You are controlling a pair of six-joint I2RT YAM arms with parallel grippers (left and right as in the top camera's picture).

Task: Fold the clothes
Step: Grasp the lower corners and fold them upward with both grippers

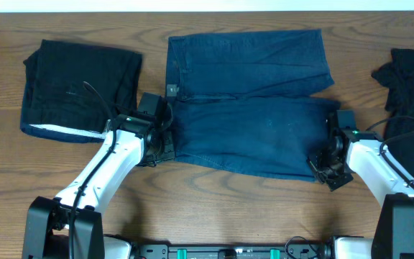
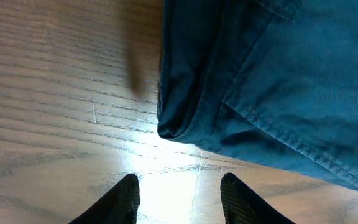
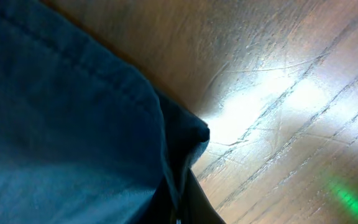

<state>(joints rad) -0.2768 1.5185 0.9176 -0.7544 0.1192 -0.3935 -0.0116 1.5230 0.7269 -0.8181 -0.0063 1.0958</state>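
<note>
Navy cloth (image 3: 67,118) covers the left part of the right wrist view, right up against the lens. Its hemmed corner runs down into the right gripper (image 3: 182,213), whose jaws are closed tight on the fabric just above the wooden table (image 3: 291,74). The left gripper (image 2: 179,200) stands part-way open, its two dark fingertips (image 2: 122,200) apart with only bare wood between them. The folded, seamed corner of the same cloth lies just ahead of them, not touched. From overhead the navy cloth spreads flat between the two grippers, doubled into two layers, the left gripper at one end and the right gripper at the other. A black piece with a white edge (image 1: 77,90) lies outward of the left gripper, and another black piece (image 1: 412,79) outward of the right gripper.
</note>
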